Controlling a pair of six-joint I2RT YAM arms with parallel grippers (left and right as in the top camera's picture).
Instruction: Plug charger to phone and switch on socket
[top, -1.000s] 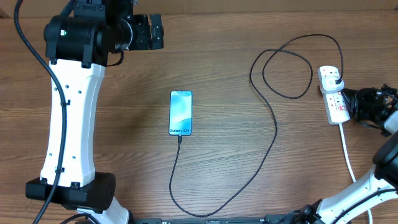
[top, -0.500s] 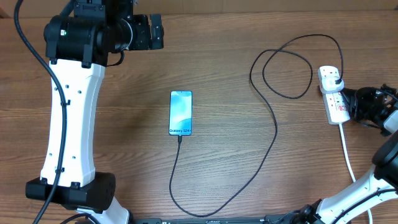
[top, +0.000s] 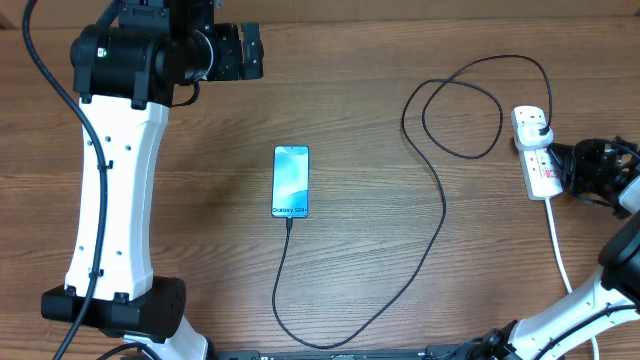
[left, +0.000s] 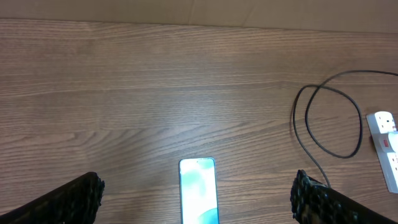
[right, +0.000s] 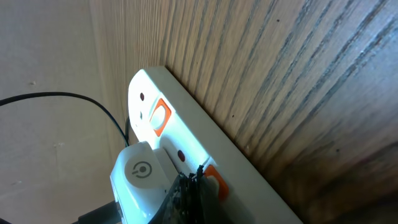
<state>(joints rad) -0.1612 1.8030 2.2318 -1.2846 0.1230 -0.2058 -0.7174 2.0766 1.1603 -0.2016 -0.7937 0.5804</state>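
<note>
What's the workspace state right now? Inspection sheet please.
Surface: wooden table, bare grain.
Job's things: phone flat, screen lit; socket flat near the right edge.
Clutter: nothing seen.
Grippers: left gripper open, empty, over the far side; right gripper shut, tip at an orange switch on the socket.
Cables: charger in the phone's lower end, looping right to the socket; white cord runs toward the near edge.
Surroundings: beige board behind the table.

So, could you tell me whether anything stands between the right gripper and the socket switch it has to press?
Nothing visible does. The shut right gripper has its tip right at an orange switch on the socket. The white plug body sits beside it, not in between.
</note>
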